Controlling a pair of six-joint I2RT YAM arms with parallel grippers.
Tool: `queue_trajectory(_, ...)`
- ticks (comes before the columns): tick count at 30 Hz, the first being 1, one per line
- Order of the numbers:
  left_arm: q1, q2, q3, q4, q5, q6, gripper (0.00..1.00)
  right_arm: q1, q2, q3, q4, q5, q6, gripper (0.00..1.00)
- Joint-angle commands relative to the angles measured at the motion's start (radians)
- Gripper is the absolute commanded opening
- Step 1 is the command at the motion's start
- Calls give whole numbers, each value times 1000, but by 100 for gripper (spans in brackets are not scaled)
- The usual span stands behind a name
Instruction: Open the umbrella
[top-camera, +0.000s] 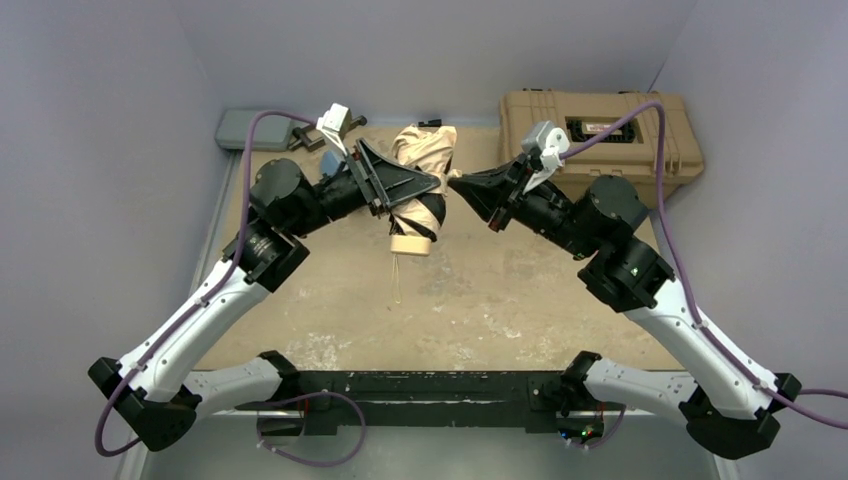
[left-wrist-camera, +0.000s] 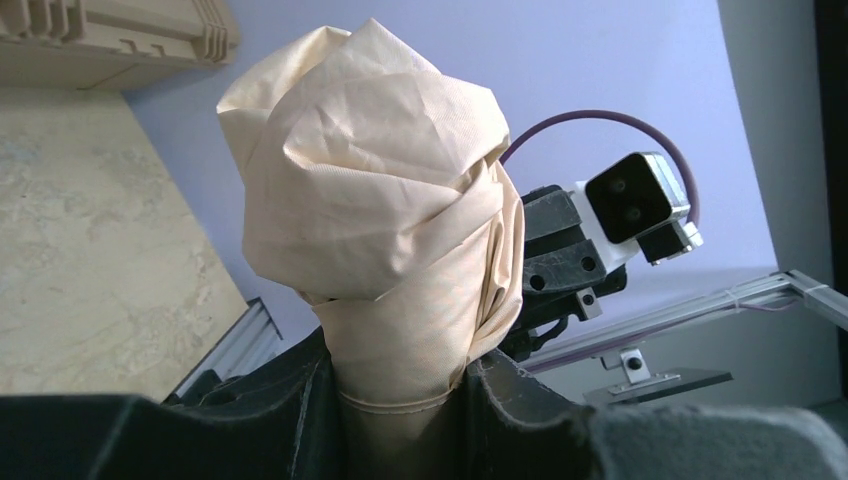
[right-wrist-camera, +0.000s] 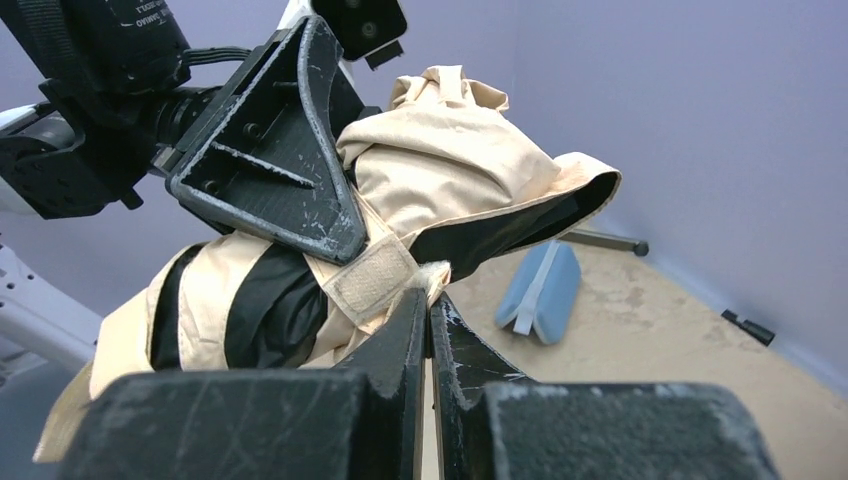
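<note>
My left gripper (top-camera: 418, 190) is clenching around the folded umbrella (top-camera: 425, 145), holding it in the air above the table (top-camera: 480, 290), cream handle (top-camera: 410, 243) pointing towards my bases; the canopy is sitting bundled. My right gripper (right-wrist-camera: 428, 300) is pressing its fingers together at the velcro strap (right-wrist-camera: 370, 280); I cannot tell whether any strap is caught between them.

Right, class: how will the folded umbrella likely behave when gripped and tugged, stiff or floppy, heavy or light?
Probably floppy outside: fabric on the umbrella bunches in loose crumpled folds beyond the left gripper. Likely light, since that one grip seems to hold it up. Its Velcro strap looks limp, so it may bend when tugged.
</note>
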Motion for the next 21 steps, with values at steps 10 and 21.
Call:
queue_trajectory(10, 7, -52, -29, 433, 17, -218, 0, 6, 23, 5, -36, 73, -104, 0)
queue_trajectory(21, 24, -68, 13, 277, 27, -90, 0, 4, -31, -7, -214, 158, -43, 0)
